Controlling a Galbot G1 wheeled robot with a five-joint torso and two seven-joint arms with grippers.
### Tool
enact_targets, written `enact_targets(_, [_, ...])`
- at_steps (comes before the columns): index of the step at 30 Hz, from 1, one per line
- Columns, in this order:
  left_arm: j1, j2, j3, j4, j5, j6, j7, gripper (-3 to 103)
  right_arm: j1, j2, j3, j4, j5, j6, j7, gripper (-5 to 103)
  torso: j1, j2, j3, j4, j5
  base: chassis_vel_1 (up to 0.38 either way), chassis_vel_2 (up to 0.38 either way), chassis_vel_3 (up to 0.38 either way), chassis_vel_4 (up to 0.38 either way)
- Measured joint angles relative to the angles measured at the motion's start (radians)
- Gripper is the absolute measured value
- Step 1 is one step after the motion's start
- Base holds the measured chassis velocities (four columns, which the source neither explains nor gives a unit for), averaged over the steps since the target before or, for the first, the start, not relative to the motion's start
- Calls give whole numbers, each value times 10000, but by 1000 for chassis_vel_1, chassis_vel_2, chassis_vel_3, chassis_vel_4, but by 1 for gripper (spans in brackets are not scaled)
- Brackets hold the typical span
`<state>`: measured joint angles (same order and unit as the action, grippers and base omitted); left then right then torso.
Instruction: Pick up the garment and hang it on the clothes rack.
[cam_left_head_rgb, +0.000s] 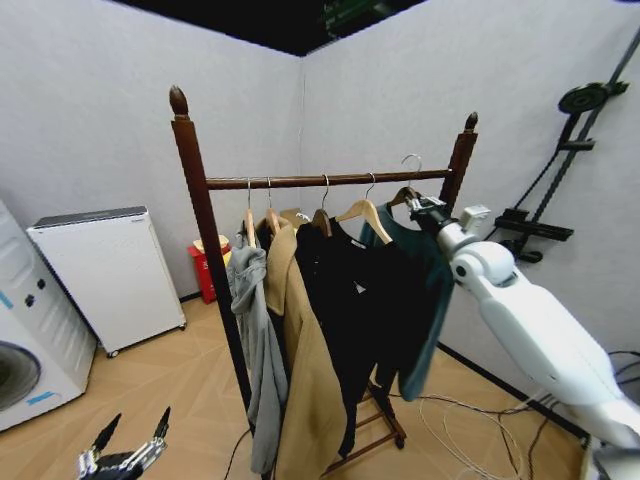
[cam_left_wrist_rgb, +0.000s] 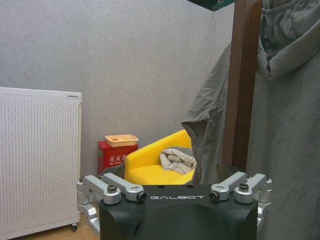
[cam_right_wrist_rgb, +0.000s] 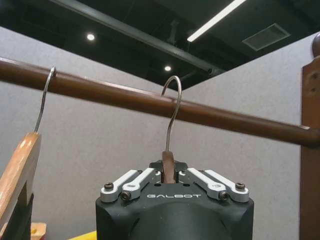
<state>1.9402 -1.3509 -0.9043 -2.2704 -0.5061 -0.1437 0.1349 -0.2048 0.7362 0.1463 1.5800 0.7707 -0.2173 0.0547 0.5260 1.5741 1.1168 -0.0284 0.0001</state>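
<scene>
The right claw (cam_left_head_rgb: 428, 208) is raised up near the right end of the clothes rack (cam_left_head_rgb: 196, 190) and is clamped on the neck of a dark brown wooden hanger (cam_right_wrist_rgb: 168, 167), as seen in the right wrist view. The garment (cam_left_head_rgb: 425, 290), dark teal, is carried on that hanger and hangs down from the claw beside the rack's right post. The metal hook (cam_left_head_rgb: 412, 161) is held up so its curve pokes above the horizontal bar (cam_right_wrist_rgb: 150, 102); whether it's actually resting on the bar can't be told, though in the wrist shot it's crossed in front of the bar with the tip above it.

Already hung on the bar, left of the teal one: a black garment (cam_left_head_rgb: 345, 300), a tan coat (cam_left_head_rgb: 300, 350) and a grey hoodie (cam_left_head_rgb: 255, 340).

The left claw (cam_left_head_rgb: 125, 455) is parked low near the floor, left of the rack, with its fingers (cam_left_wrist_rgb: 117, 187) spread wide and nothing held. A yellow chair (cam_left_wrist_rgb: 155, 167) and a red box (cam_left_wrist_rgb: 116, 155) are seen behind it by the wall, and a white heater (cam_left_head_rgb: 105, 275) is stood off to the left.
</scene>
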Motion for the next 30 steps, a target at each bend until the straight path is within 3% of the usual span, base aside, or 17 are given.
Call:
enact_targets(3, [0,0,0,0,0,0,0,100,-169,-12,78,69,24,-147,-165,7,0,0,-1,0,-3,0,0,0,0])
enact_targets(5, [0,0,0,0,0,0,0,100,-632,-55,497,398,78,-246,-225,16,1,0,-1,2,-3,0,0,0,0])
enact_targets(7, [0,0,0,0,0,0,0,100,-902,-100,709,573,84,-248,-233,16,-1,0,-3,2,-7,0,0,0,0])
enact_targets(8, [0,0,0,0,0,0,0,100,-1016,-118,798,646,85,-247,-237,22,-1,1,-3,2,-6,0,0,0,0])
enact_targets(13, [0,1,0,0,0,0,0,100,-3727,-422,2989,2483,-3,43,-164,44,-3,2,-4,-2,-1,0,0,0,0])
enact_targets(14, [0,1,0,0,0,0,0,100,-3727,-422,2989,2483,-3,43,-164,44,-3,2,-4,-2,-1,0,0,0,0])
enact_targets(15, [0,1,0,0,0,0,0,100,-4802,-373,3812,3088,-92,82,-41,50,-3,2,-4,-3,-2,0,0,0,0])
enact_targets(17, [0,0,0,0,0,0,-1,100,-6990,151,5184,4289,-389,147,472,61,-3,3,-3,-2,6,0,0,0,0])
enact_targets(18, [0,0,0,0,0,0,-1,100,-6990,151,5184,4289,-389,147,472,61,-3,3,-3,-2,6,0,0,0,0])
enact_targets(20, [0,0,0,0,0,0,0,100,-9468,1026,6617,5737,-432,270,1060,71,-3,3,-4,-1,-3,0,0,0,0])
enact_targets(21, [0,0,0,0,0,0,0,100,-9468,1026,6617,5737,-432,270,1060,71,-3,3,-4,-1,-3,0,0,0,0])
enact_targets(22, [0,0,0,0,-1,0,-1,100,-10533,1387,7032,6135,-704,381,1021,71,-4,3,-5,-5,-3,0,0,0,0])
enact_targets(24, [0,0,0,0,0,0,0,100,-12172,2096,7497,6449,-1609,914,617,88,-4,3,-5,-6,-2,0,0,0,0])
enact_targets(26, [0,0,0,0,0,0,0,100,-12599,2330,7551,6495,-1854,1130,518,88,-5,4,-5,-4,-3,0,0,0,0])
enact_targets(28, [0,0,0,0,0,0,-3,100,-13529,3025,7539,6636,-2355,1633,410,97,-4,3,-4,-2,-2,0,0,0,0])
enact_targets(29, [0,0,0,0,0,0,-3,100,-13529,3025,7539,6636,-2355,1633,410,97,-4,3,-4,-2,-2,0,0,0,0])
enact_targets(30, [1,0,1,1,0,1,0,100,-14187,3684,7411,6784,-2740,1963,356,99,-4,3,-3,0,-5,0,0,0,0])
